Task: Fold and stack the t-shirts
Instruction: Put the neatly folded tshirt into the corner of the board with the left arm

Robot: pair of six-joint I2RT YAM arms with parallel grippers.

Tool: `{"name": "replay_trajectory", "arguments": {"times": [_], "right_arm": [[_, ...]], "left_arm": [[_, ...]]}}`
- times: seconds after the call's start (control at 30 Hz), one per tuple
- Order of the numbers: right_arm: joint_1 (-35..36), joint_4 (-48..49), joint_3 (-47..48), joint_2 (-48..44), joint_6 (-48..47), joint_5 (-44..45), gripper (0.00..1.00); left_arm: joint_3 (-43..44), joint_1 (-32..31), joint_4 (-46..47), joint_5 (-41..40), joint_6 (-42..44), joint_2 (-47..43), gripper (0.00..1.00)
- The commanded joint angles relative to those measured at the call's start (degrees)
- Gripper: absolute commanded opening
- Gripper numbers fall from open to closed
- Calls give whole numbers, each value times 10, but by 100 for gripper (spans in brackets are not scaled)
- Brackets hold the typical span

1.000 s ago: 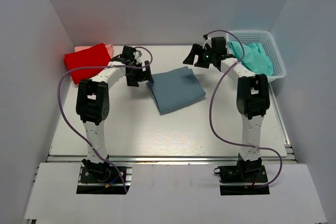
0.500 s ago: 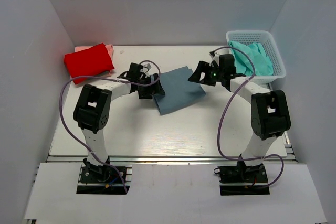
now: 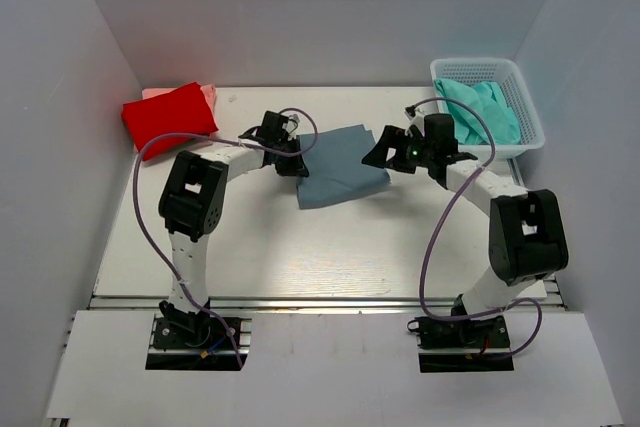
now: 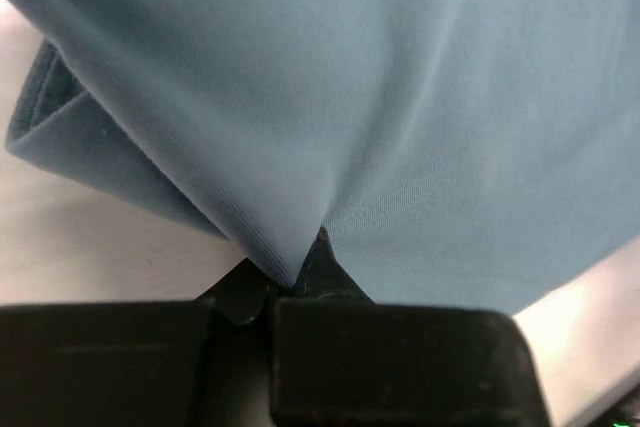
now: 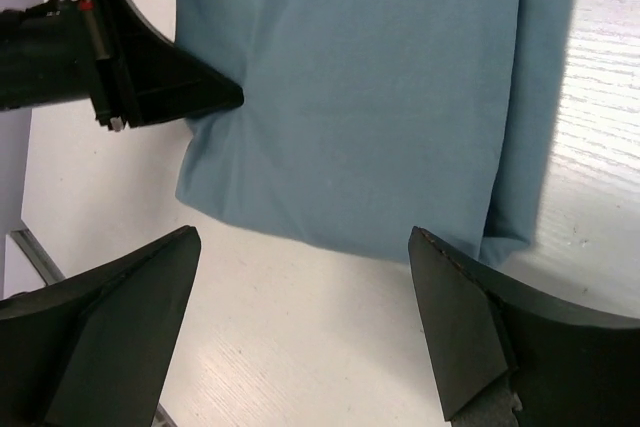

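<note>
A folded blue-grey t-shirt lies in the middle of the table. My left gripper is at its left edge. In the left wrist view that gripper is shut on a pinch of the blue-grey cloth, which puckers into the jaws. My right gripper stands open at the shirt's right edge. In the right wrist view its fingers straddle bare table just short of the shirt, holding nothing. A folded red t-shirt lies on a pink one at the back left. A teal t-shirt fills the basket.
The white mesh basket stands at the back right corner. White walls close the table on the left, back and right. The left gripper's black fingers show across the shirt in the right wrist view.
My left gripper slid to the blue-grey shirt's left edge and shut on it. The right arm moved from by the shirt's back right corner toward the front, along its right edge, staying open.
</note>
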Motion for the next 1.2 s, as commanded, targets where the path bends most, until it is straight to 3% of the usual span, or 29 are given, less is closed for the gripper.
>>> {"name": "replay_trajectory", "arguments": {"times": [0.0,0.27,0.53,0.77,1.17], "right_arm": [[-6,26,-25,-43,-3,10,90],[-7,23,-66,-92,-29,106,90],[-13,26,-81,-78,-26,92,90],[-19,29,-85,-76,-24,92,89],[-24,40,-92,-60,-18,99,89]], "left_arm": [[55,-2,-80,-54,94,8,0],[231,15,-245,-109,295,8,0],[376,21,-359,-219,410,19,0],[382,55,-334,-315,462,-28,0],[453,128,-296,-339,530,-40,0]]}}
